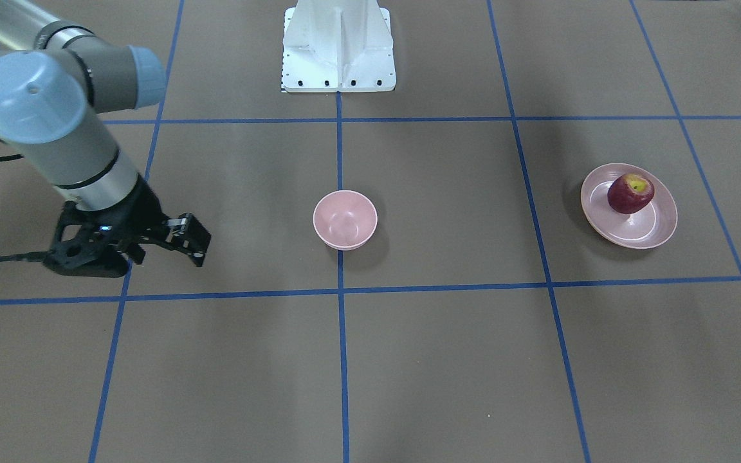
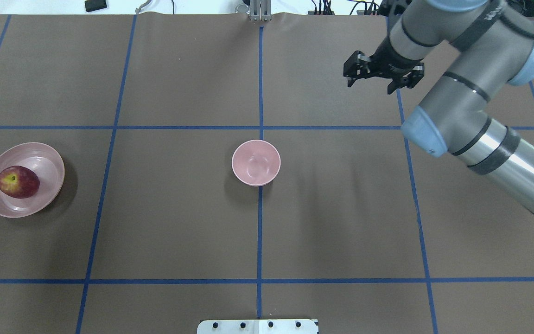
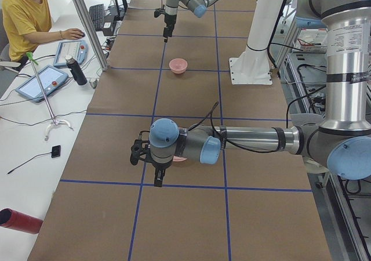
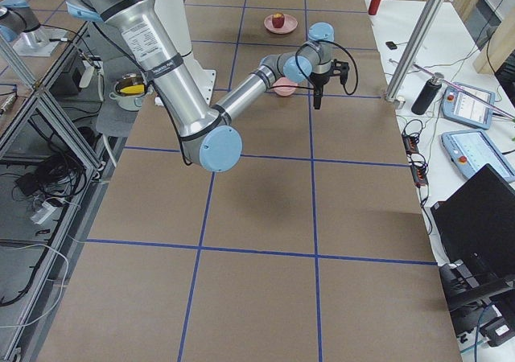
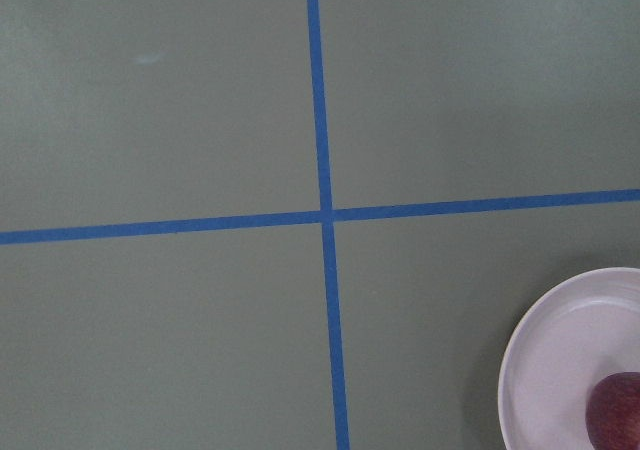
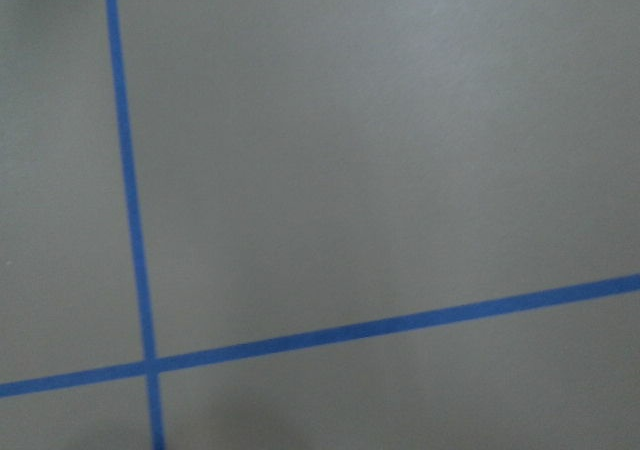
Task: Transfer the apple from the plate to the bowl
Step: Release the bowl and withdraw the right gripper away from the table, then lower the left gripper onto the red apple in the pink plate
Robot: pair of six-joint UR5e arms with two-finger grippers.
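Observation:
The dark red apple lies on the wide pale pink plate at the table's left end; both also show in the front view, the apple on the plate. The small pink bowl stands empty at the table's middle. My right gripper is open and empty, over the far right part of the table, well clear of the bowl. My left gripper shows only in the exterior left view, hanging near the plate; I cannot tell if it is open. The left wrist view shows the plate and apple at its lower right corner.
Blue tape lines divide the brown table into squares. The white robot base stands at the table's robot side. An operator sits at a side desk with tablets and a bottle. A red cylinder lies off the table.

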